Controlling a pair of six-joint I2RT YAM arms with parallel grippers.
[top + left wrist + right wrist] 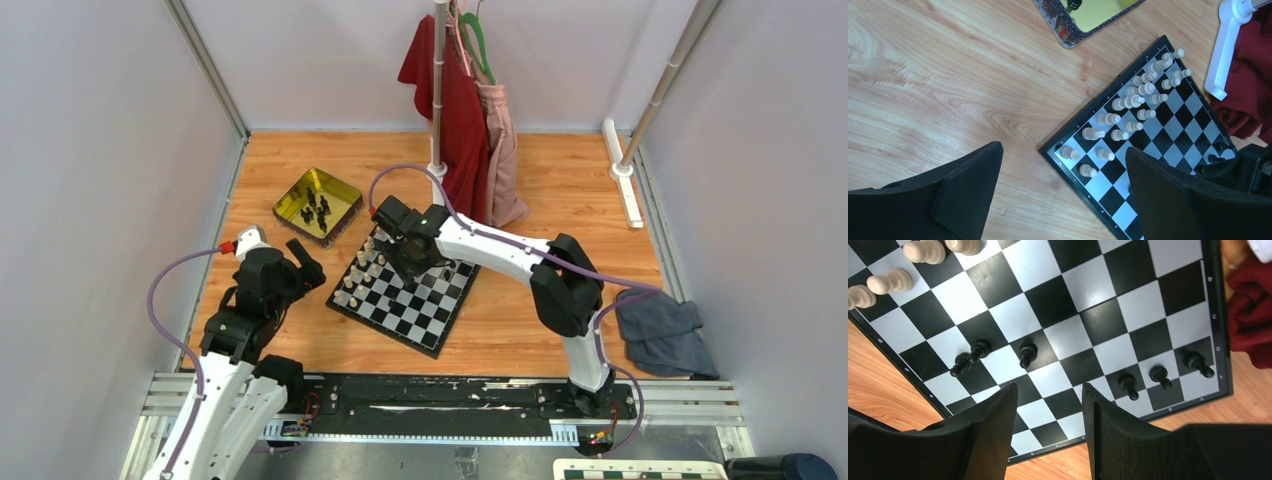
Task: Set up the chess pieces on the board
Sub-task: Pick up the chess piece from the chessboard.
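Two arms are over the wooden table (560, 190). The board (415, 310) lies skewed near the middle of it, with a gold tray (338, 192) just off its far-left corner. Right gripper (1050, 390) hangs low over the board's far side, fingers parted, nothing between them. Left gripper (1063, 150) hovers by the board's near-left corner, mostly above bare wood, fingers spread wide and empty. Cream pieces (1128, 100) stand in two rows along the board's left side. I count six of the black chess pieces (1027, 354) on the board under the right wrist camera, three in a loose cluster and three in a line near the edge. More black ones sit in the tray
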